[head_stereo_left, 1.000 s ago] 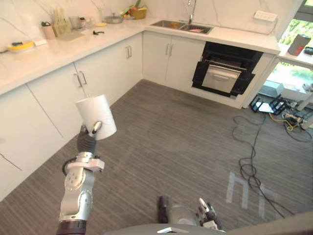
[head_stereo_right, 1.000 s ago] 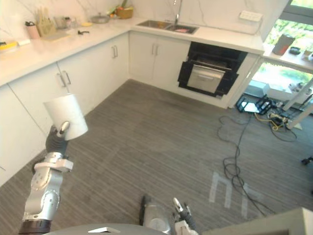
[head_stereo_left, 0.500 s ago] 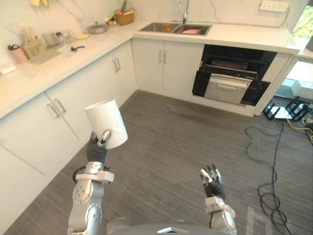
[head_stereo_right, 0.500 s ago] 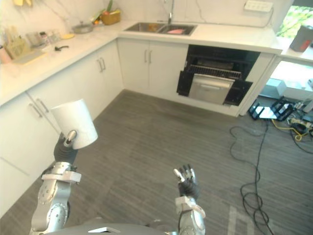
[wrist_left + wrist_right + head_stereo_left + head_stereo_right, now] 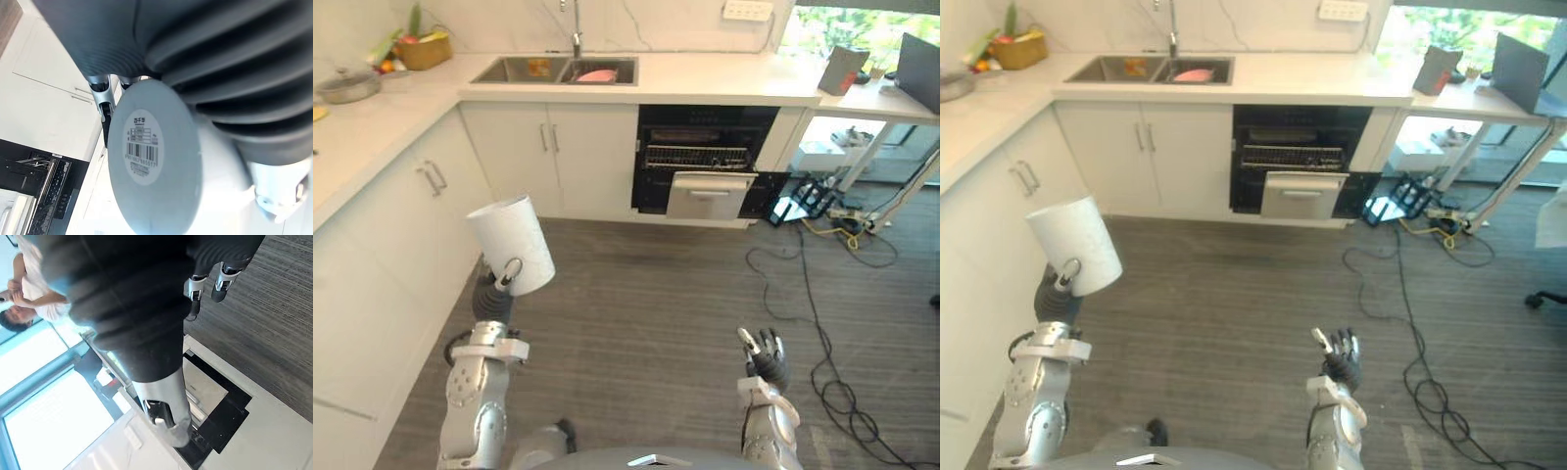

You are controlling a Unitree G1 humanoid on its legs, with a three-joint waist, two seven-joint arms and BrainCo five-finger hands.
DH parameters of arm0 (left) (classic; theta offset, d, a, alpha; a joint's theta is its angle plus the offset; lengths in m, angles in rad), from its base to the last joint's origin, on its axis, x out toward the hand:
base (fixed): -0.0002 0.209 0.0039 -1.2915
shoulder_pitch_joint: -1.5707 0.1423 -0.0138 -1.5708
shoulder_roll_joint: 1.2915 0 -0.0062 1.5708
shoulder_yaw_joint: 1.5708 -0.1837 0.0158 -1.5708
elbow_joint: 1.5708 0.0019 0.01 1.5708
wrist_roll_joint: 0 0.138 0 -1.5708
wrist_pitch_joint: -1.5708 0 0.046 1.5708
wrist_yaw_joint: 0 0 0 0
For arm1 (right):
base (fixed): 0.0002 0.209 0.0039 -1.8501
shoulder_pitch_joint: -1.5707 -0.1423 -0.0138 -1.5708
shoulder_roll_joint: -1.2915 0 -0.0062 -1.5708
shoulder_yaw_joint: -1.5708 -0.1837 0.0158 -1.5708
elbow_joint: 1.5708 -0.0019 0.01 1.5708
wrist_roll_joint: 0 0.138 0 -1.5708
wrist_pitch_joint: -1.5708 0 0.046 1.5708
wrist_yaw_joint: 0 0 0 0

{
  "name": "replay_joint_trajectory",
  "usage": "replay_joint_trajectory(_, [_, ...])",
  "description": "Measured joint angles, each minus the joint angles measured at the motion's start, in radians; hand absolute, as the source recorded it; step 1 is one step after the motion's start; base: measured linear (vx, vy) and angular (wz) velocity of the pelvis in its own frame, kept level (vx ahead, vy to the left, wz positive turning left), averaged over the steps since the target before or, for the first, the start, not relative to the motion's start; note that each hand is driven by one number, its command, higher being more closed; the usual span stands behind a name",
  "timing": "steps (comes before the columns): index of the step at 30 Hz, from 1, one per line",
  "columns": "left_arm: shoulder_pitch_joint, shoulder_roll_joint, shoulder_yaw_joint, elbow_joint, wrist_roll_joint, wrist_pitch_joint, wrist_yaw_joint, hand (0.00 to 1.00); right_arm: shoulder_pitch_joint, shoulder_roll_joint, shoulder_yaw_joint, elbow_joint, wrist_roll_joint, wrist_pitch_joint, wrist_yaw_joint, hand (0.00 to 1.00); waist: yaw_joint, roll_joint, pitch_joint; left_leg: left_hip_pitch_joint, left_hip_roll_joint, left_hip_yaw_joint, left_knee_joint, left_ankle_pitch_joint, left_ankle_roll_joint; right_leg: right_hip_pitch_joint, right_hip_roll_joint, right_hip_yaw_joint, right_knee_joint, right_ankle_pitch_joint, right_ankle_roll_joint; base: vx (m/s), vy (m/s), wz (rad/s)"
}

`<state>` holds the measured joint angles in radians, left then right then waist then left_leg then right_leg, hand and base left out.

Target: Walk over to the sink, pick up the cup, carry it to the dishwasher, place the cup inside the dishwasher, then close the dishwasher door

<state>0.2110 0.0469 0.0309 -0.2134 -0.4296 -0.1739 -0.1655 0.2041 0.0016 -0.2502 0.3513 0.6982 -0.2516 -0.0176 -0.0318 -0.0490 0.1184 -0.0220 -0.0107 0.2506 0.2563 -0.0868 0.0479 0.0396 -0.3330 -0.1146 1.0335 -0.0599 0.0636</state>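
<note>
Cup [image 5: 511, 243], white, is gripped in L hand [image 5: 493, 294], thumb & fingers curled round its lower end. It is held up, mouth upward & tilted, in front of the white cabinets [image 5: 406, 211] on the robot's left. L wrist view shows the cup's round base w/ a barcode label facing the camera. R hand [image 5: 762, 354] is low on the right over the grey striped floor [image 5: 646, 294], fingers loose & pointing up, holding nothing. Dishwasher [image 5: 705, 127] is well ahead under the worktop [image 5: 705, 80], just right of the sink [image 5: 533, 70]. It stands open: dark interior, wire rack [image 5: 695, 155], white front panel [image 5: 707, 196] below the rack. Pink item [image 5: 598, 74] lies in the sink's right basin. Basket [image 5: 421, 49] w/ produce & lidded pan [image 5: 347, 86] are on the worktop further left. Person [image 5: 24, 293] in a light top appears in R wrist view.
</note>
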Motion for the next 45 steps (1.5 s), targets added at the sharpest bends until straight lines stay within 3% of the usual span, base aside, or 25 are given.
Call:
replay_joint_trajectory(3, [-0.002, 0.012, -0.014, 0.014, 0.0, -0.002, 0.015, 1.0, 0.048, 0.014, 0.022, -0.037, -0.027, -0.001, 0.034, 0.0, -0.026, 0.071, 0.031, 0.144, 0.04, 0.0, -0.062, -0.053, 0.0, -0.119, 0.061, -0.09, 0.049, -0.138, -0.038, 0.42, 0.115, -0.12])
replay_joint_trajectory(5, [-0.028, 0.023, -0.013, 0.014, -0.001, -0.013, 0.027, 1.0, 0.093, 0.043, 0.024, -0.078, -0.029, 0.0, 0.072, 0.0, -0.037, 0.082, 0.032, 0.186, 0.052, -0.005, -0.102, -0.09, -0.007, -0.259, 0.159, -0.094, -0.169, -0.184, -0.034, 0.48, -0.009, 0.06])
replay_joint_trajectory(7, [-0.039, 0.042, -0.011, 0.005, -0.001, -0.017, 0.026, 1.0, 0.129, 0.049, 0.024, -0.111, -0.029, 0.003, 0.106, 0.0, -0.044, 0.064, 0.039, 0.225, 0.052, -0.009, -0.134, -0.116, -0.024, -0.302, 0.221, -0.146, -0.562, -0.098, -0.023, 0.47, -0.087, 0.15])
replay_joint_trajectory(8, [-0.029, 0.06, -0.015, -0.003, -0.001, -0.017, 0.019, 1.0, 0.154, 0.05, 0.036, -0.143, -0.029, 0.002, 0.129, 0.0, -0.046, 0.035, 0.037, 0.274, 0.031, -0.008, -0.158, -0.137, -0.045, -0.303, 0.234, -0.188, -0.778, -0.005, -0.021, 0.6, -0.16, 0.09])
replay_joint_trajectory(9, [-0.013, 0.072, -0.02, -0.014, -0.002, -0.016, 0.014, 1.0, 0.181, 0.041, 0.055, -0.191, -0.034, -0.011, 0.153, 0.0, -0.051, 0.001, 0.037, 0.335, 0.0, -0.014, -0.169, -0.176, -0.062, -0.304, 0.227, -0.218, -0.852, 0.072, -0.059, 0.56, -0.161, 0.18])
replay_joint_trajectory(10, [-0.004, 0.065, -0.026, -0.01, -0.002, -0.011, 0.011, 1.0, 0.188, 0.026, 0.064, -0.205, -0.037, -0.015, 0.164, 0.0, -0.059, 0.005, 0.035, 0.368, 0.003, -0.028, -0.171, -0.197, -0.068, -0.294, 0.225, -0.216, -0.823, 0.139, -0.12, 0.63, -0.158, 0.19])
replay_joint_trajectory(12, [0.023, 0.031, -0.065, -0.013, -0.001, -0.007, 0.007, 1.0, 0.193, -0.021, 0.094, -0.251, -0.037, -0.014, 0.181, 0.0, -0.052, 0.075, 0.005, 0.411, 0.047, -0.03, -0.155, -0.225, -0.074, -0.303, 0.258, -0.225, -0.729, 0.133, -0.178, 0.58, -0.123, -0.11])
replay_joint_trajectory(13, [0.023, 0.02, -0.088, -0.016, -0.001, -0.007, 0.007, 1.0, 0.181, -0.033, 0.111, -0.28, -0.037, -0.014, 0.183, 0.0, -0.043, 0.101, -0.001, 0.39, 0.075, -0.032, -0.085, -0.217, -0.06, -0.31, 0.269, -0.224, -0.684, 0.079, -0.181, 0.55, -0.225, -0.27])
replay_joint_trajectory(15, [0.012, 0.014, -0.123, -0.015, -0.001, -0.008, 0.007, 1.0, 0.156, -0.01, 0.128, -0.319, -0.038, -0.014, 0.182, 0.0, -0.049, 0.101, 0.003, 0.327, 0.101, -0.028, 0.128, -0.173, -0.05, -0.278, 0.269, -0.229, -0.653, 0.004, -0.17, 0.51, -0.257, 0.04])
replay_joint_trajectory(17, [0.017, -0.009, -0.149, -0.015, 0.001, -0.021, 0.008, 1.0, 0.16, -0.009, 0.126, -0.362, -0.037, -0.016, 0.183, 0.0, -0.048, 0.096, 0.018, 0.19, 0.182, -0.043, 0.515, 0.043, -0.117, -0.168, 0.285, -0.224, -0.655, -0.072, -0.154, 0.54, -0.217, 0.13])
replay_joint_trajectory(18, [0.024, -0.018, -0.155, -0.012, 0.002, -0.031, 0.008, 1.0, 0.157, -0.017, 0.12, -0.377, -0.038, -0.022, 0.187, 0.0, -0.04, 0.098, 0.018, 0.119, 0.232, -0.052, 0.697, 0.081, -0.135, -0.119, 0.304, -0.223, -0.666, -0.101, -0.153, 0.56, -0.172, -0.08])
replay_joint_trajectory(20, [0.025, -0.011, -0.156, -0.008, 0.002, -0.031, 0.01, 1.0, 0.156, -0.04, 0.097, -0.371, -0.039, -0.038, 0.193, 0.0, -0.033, 0.114, 0.014, -0.03, 0.319, -0.042, 0.95, 0.023, -0.084, 0.004, 0.337, -0.224, -0.718, -0.147, -0.141, 0.6, -0.156, -0.09])
replay_joint_trajectory(22, [0.024, -0.009, -0.143, 0.009, -0.001, -0.032, 0.009, 1.0, 0.14, -0.053, 0.076, -0.355, -0.043, -0.046, 0.192, 0.0, -0.02, 0.106, 0.007, -0.112, 0.342, 0.022, 0.88, -0.043, -0.068, 0.078, 0.333, -0.209, -0.78, -0.144, -0.137, 0.5, -0.132, -0.36])
replay_joint_trajectory(24, [0.009, -0.011, -0.141, 0.055, -0.001, -0.029, 0.009, 1.0, 0.087, -0.073, 0.072, -0.317, -0.038, -0.049, 0.189, 0.0, -0.003, 0.087, 0.013, -0.135, 0.276, 0.093, 0.484, -0.084, -0.099, 0.144, 0.292, -0.15, -0.835, -0.146, -0.106, 0.52, -0.055, -0.65])
replay_joint_trajectory(25, [0.009, -0.014, -0.142, 0.057, -0.001, -0.028, 0.008, 1.0, 0.078, -0.072, 0.074, -0.318, -0.038, -0.05, 0.189, 0.0, -0.003, 0.081, 0.013, -0.128, 0.24, 0.083, 0.353, -0.079, -0.103, 0.155, 0.275, -0.141, -0.842, -0.152, -0.095, 0.53, 0.028, -0.54])
replay_joint_trajectory(27, [0.017, -0.022, -0.14, 0.018, 0.0, -0.028, 0.008, 1.0, 0.057, -0.074, 0.087, -0.318, -0.039, -0.051, 0.19, 0.0, 0.004, 0.079, 0.012, -0.124, 0.135, -0.039, -0.088, 0.047, -0.144, 0.183, 0.233, -0.088, -0.847, -0.185, -0.039, 0.58, 0.14, -0.58])
replay_joint_trajectory(31, [0.025, -0.021, -0.132, -0.019, 0.0, -0.033, 0.004, 1.0, 0.052, -0.128, 0.102, -0.32, -0.039, -0.052, 0.188, 0.0, 0.016, 0.141, -0.013, -0.133, 0.147, -0.117, -0.162, 0.275, -0.117, 0.269, 0.234, 0.001, -0.846, -0.268, 0.07, 0.51, 0.291, -0.75])
replay_joint_trajectory(32, [0.008, 0.008, -0.119, 0.012, 0.001, -0.035, 0.011, 1.0, 0.021, -0.108, 0.115, -0.281, -0.041, -0.05, 0.166, 0.0, 0.01, 0.071, -0.02, -0.118, 0.082, -0.085, -0.099, 0.211, -0.096, 0.283, 0.15, 0.02, -0.824, -0.287, 0.084, 0.41, 0.276, -0.6])
replay_joint_trajectory(35, [-0.038, 0.021, -0.12, 0.014, 0.032, -0.027, 0.028, 1.0, -0.029, -0.098, 0.105, -0.301, -0.068, -0.05, 0.108, 0.0, -0.005, 0.037, -0.019, -0.116, 0.014, -0.06, -0.061, 0.124, -0.059, 0.237, 0.071, 0.024, -0.732, -0.21, 0.121, 0.34, 0.247, -0.16])
replay_joint_trajectory(37, [-0.082, 0.02, -0.135, 0.012, 0.08, -0.025, 0.027, 1.0, -0.038, -0.091, 0.078, -0.32, -0.069, -0.045, 0.076, 0.0, -0.013, 0.036, -0.017, -0.087, -0.02, -0.057, -0.066, 0.092, -0.029, 0.164, 0.03, 0.02, -0.552, -0.145, 0.11, 0.4, 0.338, 0.13])
replay_joint_trajectory(39, [-0.097, 0.028, -0.128, 0.005, 0.154, -0.026, 0.032, 1.0, -0.045, -0.085, 0.086, -0.356, -0.091, -0.026, 0.06, 0.0, -0.018, 0.036, 0.002, -0.008, -0.035, -0.03, -0.081, 0.057, -0.007, 0.067, -0.029, 0.01, -0.298, -0.047, 0.057, 0.3, 0.245, -0.26])
replay_joint_trajectory(41, [-0.094, 0.043, -0.117, 0.002, 0.208, -0.032, 0.067, 1.0, -0.054, -0.078, 0.114, -0.385, -0.117, -0.01, 0.064, 0.0, -0.023, 0.057, 0.006, 0.078, -0.016, 0.019, -0.123, 0.028, 0.002, -0.037, -0.054, -0.083, -0.149, -0.109, 0.038, 0.21, 0.171, -0.73])
replay_joint_trajectory(43, [-0.095, 0.058, -0.106, -0.019, 0.241, -0.053, 0.109, 1.0, -0.062, -0.06, 0.141, -0.394, -0.117, -0.005, 0.077, 0.0, -0.022, 0.064, 0.003, 0.113, 0.015, 0.075, -0.156, 0.015, -0.009, -0.099, -0.009, -0.189, -0.239, -0.143, 0.036, 0.12, 0.073, -1.0])
replay_joint_trajectory(44, [-0.093, 0.074, -0.088, -0.034, 0.264, -0.085, 0.152, 1.0, -0.06, -0.036, 0.159, -0.416, -0.117, 0.001, 0.096, 0.0, -0.018, 0.057, 0.001, 0.12, 0.033, 0.128, -0.156, 0.0, -0.023, -0.138, 0.042, -0.259, -0.404, -0.13, 0.021, 0.19, -0.013, -1.23])
replay_joint_trajectory(45, [-0.094, 0.082, -0.07, -0.04, 0.278, -0.094, 0.171, 1.0, -0.065, -0.03, 0.17, -0.424, -0.117, 0.005, 0.108, 0.0, -0.012, 0.027, -0.003, 0.131, 0.033, 0.166, -0.15, -0.007, -0.032, -0.149, 0.07, -0.294, -0.507, -0.109, -0.009, 0.2, -0.044, -1.29])
